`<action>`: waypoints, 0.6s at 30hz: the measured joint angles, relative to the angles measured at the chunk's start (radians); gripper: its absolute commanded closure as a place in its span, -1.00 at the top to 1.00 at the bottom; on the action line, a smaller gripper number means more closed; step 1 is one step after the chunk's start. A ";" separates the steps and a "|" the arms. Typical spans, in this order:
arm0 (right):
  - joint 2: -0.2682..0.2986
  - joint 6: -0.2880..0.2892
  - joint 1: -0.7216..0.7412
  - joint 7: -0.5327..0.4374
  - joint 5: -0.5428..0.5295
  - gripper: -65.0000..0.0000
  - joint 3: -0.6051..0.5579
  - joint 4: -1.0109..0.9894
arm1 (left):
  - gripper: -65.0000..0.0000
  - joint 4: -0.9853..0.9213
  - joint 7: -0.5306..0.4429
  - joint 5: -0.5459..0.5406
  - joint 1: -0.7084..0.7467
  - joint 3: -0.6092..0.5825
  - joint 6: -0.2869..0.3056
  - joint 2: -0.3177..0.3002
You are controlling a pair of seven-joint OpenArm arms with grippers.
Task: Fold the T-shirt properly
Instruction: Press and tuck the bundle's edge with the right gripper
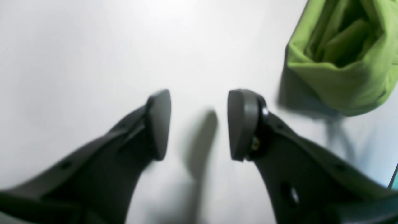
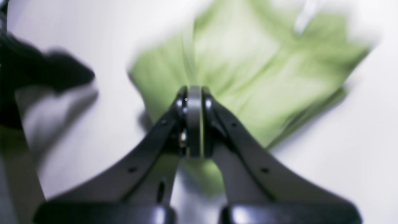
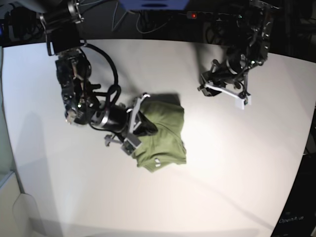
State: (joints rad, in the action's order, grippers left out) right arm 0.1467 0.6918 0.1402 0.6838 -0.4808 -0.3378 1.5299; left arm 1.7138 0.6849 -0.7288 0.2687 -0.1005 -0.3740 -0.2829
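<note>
Right gripper [image 2: 194, 121] moves high over the T-shirt [image 3: 165, 136], jaws pressed together, a sliver of green cloth showing between the pads. The shirt lies bunched near the middle of the white bench [image 3: 237, 163], small white tag [image 3: 157, 162] facing front. Left gripper [image 1: 199, 124] hovers well apart from it, jaws spread, holding nothing.

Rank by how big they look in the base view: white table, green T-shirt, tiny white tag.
1. Flat white table, biggest.
2. Crumpled olive-green cloth T-shirt.
3. Small white tag on the T-shirt, smallest.
</note>
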 measured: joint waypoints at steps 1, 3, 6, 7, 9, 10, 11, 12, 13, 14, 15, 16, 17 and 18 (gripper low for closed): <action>-0.004 0.000 0.008 0.011 -0.004 -0.96 0.000 0.022 | -0.10 0.000 0.000 0.001 0.000 0.000 0.000 0.000; -0.027 0.000 0.016 0.039 0.000 -0.96 0.004 0.039 | -0.10 0.000 -0.001 0.000 0.000 0.000 0.000 0.000; -0.048 0.000 0.013 0.057 0.003 -0.96 -0.035 0.021 | -0.10 0.000 -0.001 0.000 0.000 0.000 0.000 0.000; -0.050 0.000 0.021 0.052 0.000 -0.96 -0.060 0.003 | -0.10 0.000 -0.002 0.000 0.000 0.000 0.000 0.000; -0.069 0.003 0.044 0.049 0.002 -0.96 -0.099 -0.040 | -0.10 0.000 -0.001 0.000 0.000 0.000 0.000 0.000; -0.080 0.003 0.054 0.048 0.003 -0.96 -0.111 -0.058 | -0.10 0.000 -0.001 0.000 0.000 0.000 0.000 0.000; -0.087 0.003 0.062 0.042 -0.002 -0.96 -0.122 -0.075 | -0.10 0.000 -0.001 0.000 0.000 0.000 0.000 0.000; -0.093 0.003 0.066 0.030 -0.002 -0.96 -0.130 -0.092 | -0.10 0.000 -0.001 0.000 0.000 0.000 0.000 0.000; -0.095 0.003 0.071 0.010 0.000 -0.96 -0.135 -0.108 | -0.10 0.000 -0.001 0.000 0.000 0.000 0.000 0.000; -0.094 0.003 0.073 -0.004 -0.001 -0.96 -0.141 -0.124 | -0.10 0.000 -0.001 0.000 0.000 0.000 0.001 0.000; -0.094 0.003 0.078 -0.012 -0.001 -0.96 -0.140 -0.144 | -0.10 0.000 -0.001 0.000 0.000 0.000 0.000 0.000; -0.094 0.003 0.084 -0.016 -0.001 -0.96 -0.140 -0.165 | -0.10 0.000 -0.002 0.000 0.000 0.000 0.000 0.000; -0.093 0.003 0.094 -0.020 0.000 -0.96 -0.140 -0.191 | -0.10 0.000 -0.001 0.000 0.000 0.000 0.000 0.000; -0.092 0.003 0.101 -0.023 0.005 -0.96 -0.140 -0.211 | -0.10 0.000 -0.002 0.000 0.000 0.000 0.000 0.000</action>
State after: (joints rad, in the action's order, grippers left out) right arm 0.0544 0.6952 0.2413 0.6605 -0.4759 -0.4782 1.3193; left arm 1.7138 0.6834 -0.7284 0.2687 -0.1005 -0.3740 -0.2829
